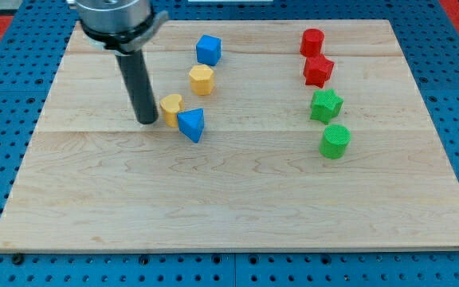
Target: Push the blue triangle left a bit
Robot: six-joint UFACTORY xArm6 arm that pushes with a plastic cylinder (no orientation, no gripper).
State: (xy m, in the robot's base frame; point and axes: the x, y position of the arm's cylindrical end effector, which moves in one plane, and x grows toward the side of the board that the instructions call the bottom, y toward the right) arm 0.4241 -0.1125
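The blue triangle [191, 124] lies on the wooden board [237, 207], left of centre. A yellow heart-like block [170, 109] touches its upper left side. My tip [147, 120] stands on the board just left of the yellow block, close to it or touching, and left of the blue triangle. The dark rod rises from the tip to the arm's mount at the view's top left.
A yellow hexagon block [202, 80] and a blue cube [209, 49] sit above the triangle. At the view's right stand a red cylinder [312, 41], a red star [319, 71], a green star [326, 105] and a green cylinder [335, 141].
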